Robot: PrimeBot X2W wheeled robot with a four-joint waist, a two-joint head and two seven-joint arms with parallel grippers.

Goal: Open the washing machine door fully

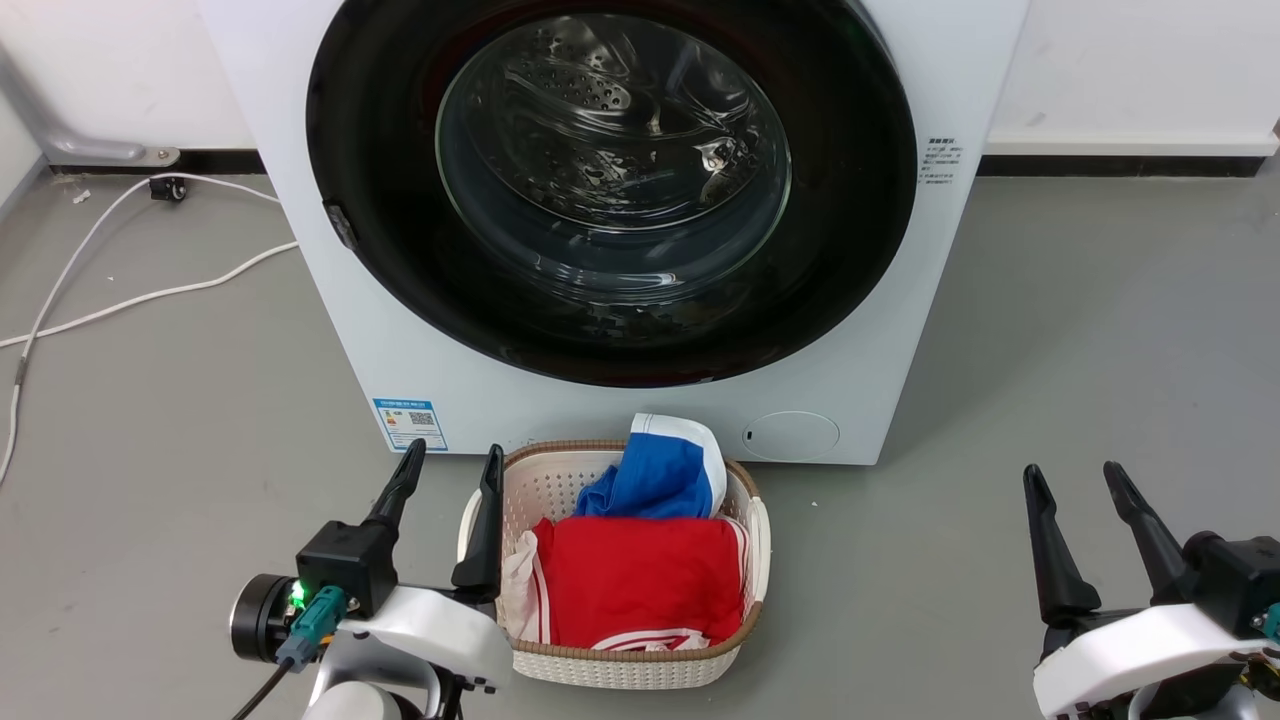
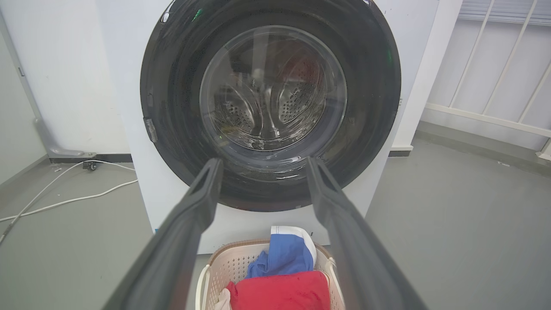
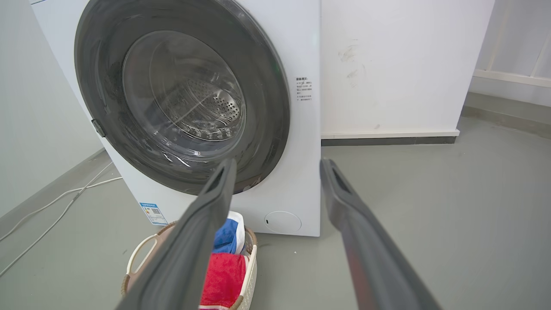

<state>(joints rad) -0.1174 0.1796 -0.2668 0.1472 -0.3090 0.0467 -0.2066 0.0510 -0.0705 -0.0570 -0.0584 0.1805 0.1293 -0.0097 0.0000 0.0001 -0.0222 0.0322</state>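
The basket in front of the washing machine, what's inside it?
The basket holds a red garment, a blue-and-white garment beyond it nearer the machine, and a bit of white cloth at the left. Anything beneath them is covered.

Bright, even light; soft shadows; glare streaks on the washing machine door (image 1: 612, 190) glass

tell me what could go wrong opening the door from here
1. The door is shut and glossy. The small tab at its left edge looks like the only hold, so the left gripper may slip off.
2. The basket stands just below the door; the swinging door or a low reach might knock it.
3. The cable lies on the floor at left; rolling that way could snag it.
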